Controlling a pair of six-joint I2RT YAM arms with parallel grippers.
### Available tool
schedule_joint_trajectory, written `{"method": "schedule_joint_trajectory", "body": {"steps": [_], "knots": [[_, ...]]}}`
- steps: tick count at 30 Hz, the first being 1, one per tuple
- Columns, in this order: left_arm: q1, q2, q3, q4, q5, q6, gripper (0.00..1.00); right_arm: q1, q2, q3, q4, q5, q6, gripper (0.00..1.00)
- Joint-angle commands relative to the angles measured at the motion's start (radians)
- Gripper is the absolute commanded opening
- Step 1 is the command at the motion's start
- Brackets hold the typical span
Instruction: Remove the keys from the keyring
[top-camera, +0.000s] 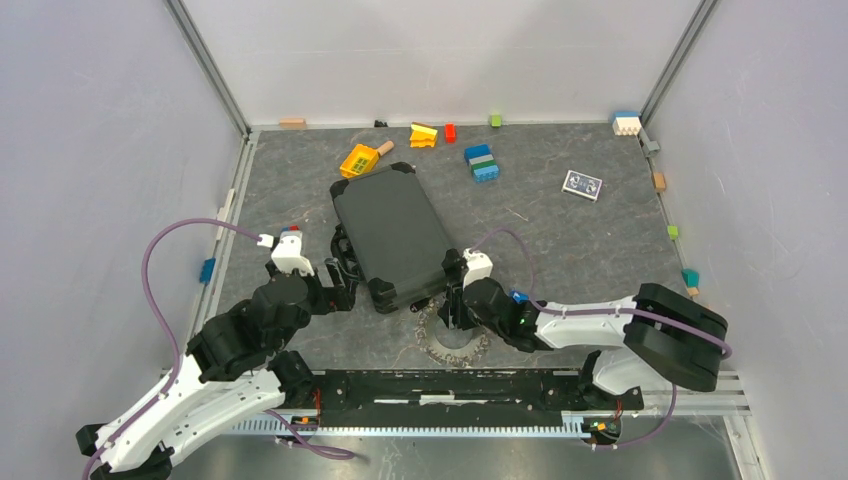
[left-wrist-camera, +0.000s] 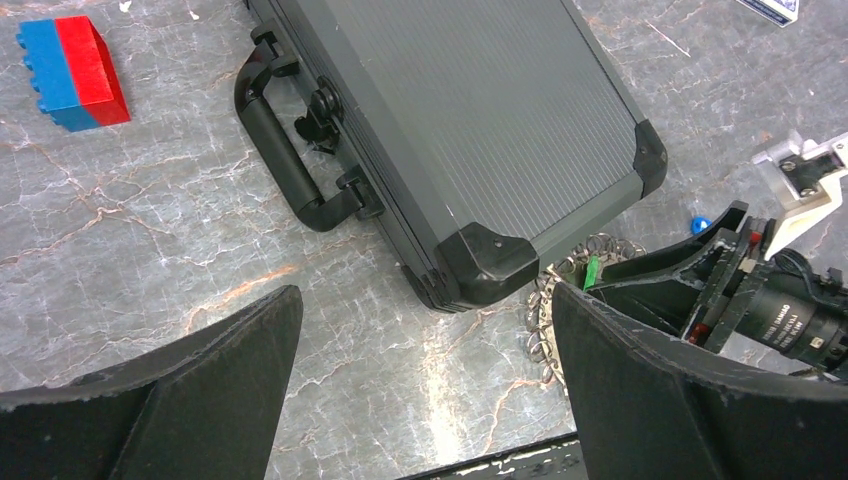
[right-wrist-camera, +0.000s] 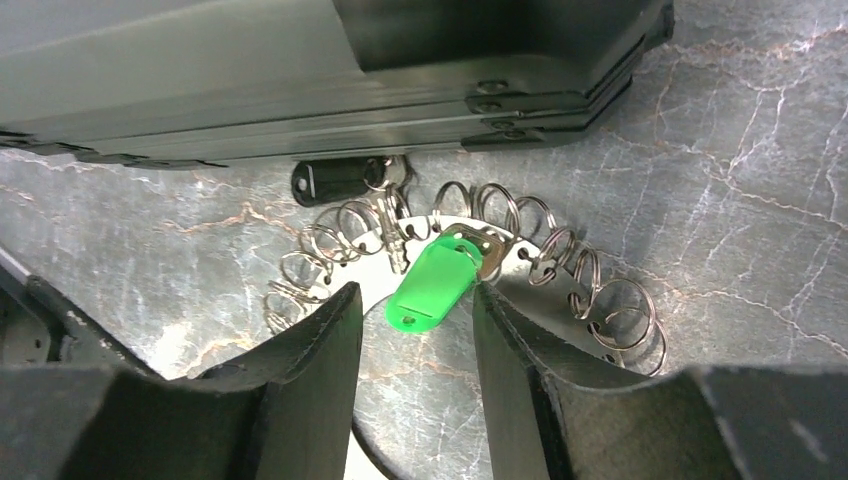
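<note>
Green tag (right-wrist-camera: 430, 290) sits between the roughly half-open fingers of the right gripper (right-wrist-camera: 412, 300), not pinched yet, probably as a handle on the keyring (right-wrist-camera: 520, 258) lying just beside the grey case (top-camera: 392, 235), while the left gripper (left-wrist-camera: 425, 300) hangs wide open.

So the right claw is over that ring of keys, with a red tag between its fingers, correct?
No: the tag is green, not red, as the right wrist view shows. The right gripper is over the keyring, the tag between its fingers.

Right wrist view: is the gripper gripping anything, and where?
Nothing is clamped. The right gripper is open, its fingers flanking the green tag on the keyring, with a gap showing on one side.
</note>
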Motion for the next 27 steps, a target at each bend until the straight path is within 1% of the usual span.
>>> {"method": "schedule_joint_trajectory", "body": {"steps": [1,6,9,11,14,16,20,22,24,27], "knots": [[0.004,-0.008,-0.002,0.044,0.012,0.038,1.00,0.006,0.045,0.028,0.005,0.020,0.007,0.50],[0.004,-0.007,-0.004,0.047,0.014,0.041,1.00,0.005,0.093,0.046,-0.008,0.038,0.004,0.54],[0.003,-0.005,-0.002,0.048,0.016,0.043,1.00,0.007,0.118,0.064,-0.017,0.041,-0.008,0.51],[0.004,-0.008,-0.003,0.047,0.016,0.043,1.00,0.007,0.130,0.072,-0.022,0.044,-0.014,0.45],[0.004,-0.009,-0.004,0.047,0.015,0.043,1.00,0.007,0.128,0.071,-0.036,0.063,-0.021,0.32],[0.004,-0.009,-0.004,0.048,0.015,0.043,1.00,0.007,0.113,0.061,-0.040,0.079,-0.022,0.26],[0.003,-0.006,-0.007,0.051,0.016,0.043,1.00,0.008,0.055,0.045,-0.049,0.093,-0.046,0.09],[0.003,-0.004,-0.006,0.051,0.018,0.043,1.00,0.007,0.019,0.036,-0.049,0.091,-0.067,0.04],[0.003,-0.004,-0.005,0.051,0.019,0.045,1.00,0.007,-0.019,0.030,-0.046,0.071,-0.102,0.02],[0.004,-0.008,-0.006,0.052,0.018,0.045,1.00,0.007,-0.071,0.031,-0.053,0.001,-0.166,0.00]]}}
